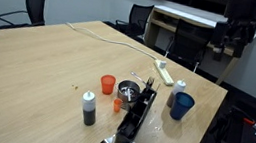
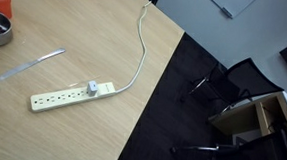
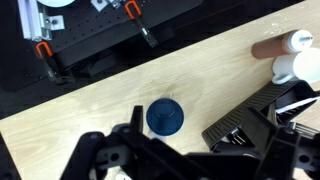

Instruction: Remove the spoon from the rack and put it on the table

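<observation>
Spoon, not singled out within the rack (image 1: 137, 111) lying along the table's (image 1: 37, 69) edge, is judged light, stiff and slippery, best pinched across its slim handle, while the gripper (image 3: 190, 162) is seen wide open and empty.

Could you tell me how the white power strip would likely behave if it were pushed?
The power strip lies flat and looks rigid, so it would probably slide rather than tip. Its cord curves loosely across the table, so it is likely floppy and may drag or pivot the strip.
</observation>
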`<state>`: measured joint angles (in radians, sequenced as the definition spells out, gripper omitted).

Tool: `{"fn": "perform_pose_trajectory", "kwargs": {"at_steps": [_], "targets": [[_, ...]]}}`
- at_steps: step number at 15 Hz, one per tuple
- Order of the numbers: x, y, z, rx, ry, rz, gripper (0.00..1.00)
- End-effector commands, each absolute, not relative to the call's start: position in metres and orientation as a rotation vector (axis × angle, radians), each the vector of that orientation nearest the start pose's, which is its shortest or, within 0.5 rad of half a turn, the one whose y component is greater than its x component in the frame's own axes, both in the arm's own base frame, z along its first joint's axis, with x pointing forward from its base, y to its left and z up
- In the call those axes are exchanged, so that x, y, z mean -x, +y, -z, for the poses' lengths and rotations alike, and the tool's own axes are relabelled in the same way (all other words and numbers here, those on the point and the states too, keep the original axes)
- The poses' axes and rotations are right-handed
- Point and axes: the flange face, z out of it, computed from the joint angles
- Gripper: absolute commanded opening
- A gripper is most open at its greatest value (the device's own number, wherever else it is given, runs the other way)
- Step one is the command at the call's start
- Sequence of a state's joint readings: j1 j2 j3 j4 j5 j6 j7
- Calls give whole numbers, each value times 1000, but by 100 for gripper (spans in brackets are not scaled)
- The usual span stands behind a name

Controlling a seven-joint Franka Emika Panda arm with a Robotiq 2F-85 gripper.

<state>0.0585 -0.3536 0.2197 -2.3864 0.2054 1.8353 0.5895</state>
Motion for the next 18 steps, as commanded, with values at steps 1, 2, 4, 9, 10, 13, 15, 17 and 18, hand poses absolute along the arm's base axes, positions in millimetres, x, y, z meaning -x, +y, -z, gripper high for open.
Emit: {"fn": "perform_pose_trajectory", "kwargs": {"at_steps": [1, 2, 4, 9, 10, 13, 15, 17, 18], "targets": [[-399, 131, -425, 3010, 652, -359, 100], [-402, 130, -418, 3006, 660, -371, 100], [-402, 131, -418, 3007, 657, -371, 100], [-401, 132, -423, 3007, 653, -356, 100], [-401, 132, -423, 3007, 653, -356, 100], [-404, 132, -419, 3002, 646, -354, 100], [-411, 133, -412, 3010, 639, -327, 100], [-422, 139, -402, 3000, 623, -281, 100], [-426, 141, -397, 2999, 612, -260, 100]]}}
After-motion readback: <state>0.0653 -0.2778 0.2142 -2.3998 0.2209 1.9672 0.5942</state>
